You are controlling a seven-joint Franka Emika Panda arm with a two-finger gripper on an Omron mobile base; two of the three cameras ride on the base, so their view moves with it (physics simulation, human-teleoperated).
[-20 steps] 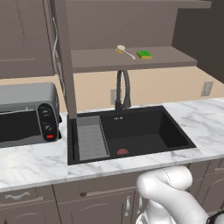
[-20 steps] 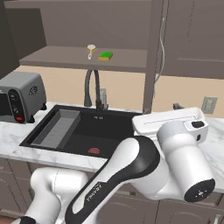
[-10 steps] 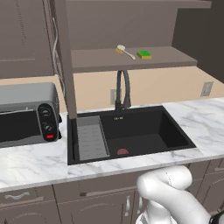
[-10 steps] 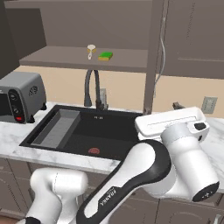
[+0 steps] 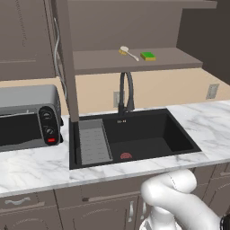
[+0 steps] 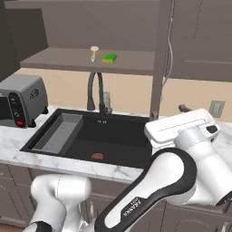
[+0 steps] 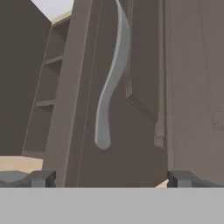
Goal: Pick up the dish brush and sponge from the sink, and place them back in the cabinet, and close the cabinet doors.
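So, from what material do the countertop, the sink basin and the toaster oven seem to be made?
Countertop: looks like polished marble, white with grey veins, though it may be an imitation. Sink: matte black, perhaps composite or coated metal; it shows no shine. Toaster oven: grey brushed-looking metal body with a dark control panel.

Kitchen, rendered.
Black rectangular sink (image 5: 179, 134) in white marble counter (image 5: 31, 168), grey toaster oven (image 5: 27, 117), dark brown wooden cabinets (image 5: 103, 60).

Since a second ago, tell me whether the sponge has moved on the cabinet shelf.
No. The sponge lies in the same spot on the cabinet shelf, just right of the dish brush and above the faucet, as before.
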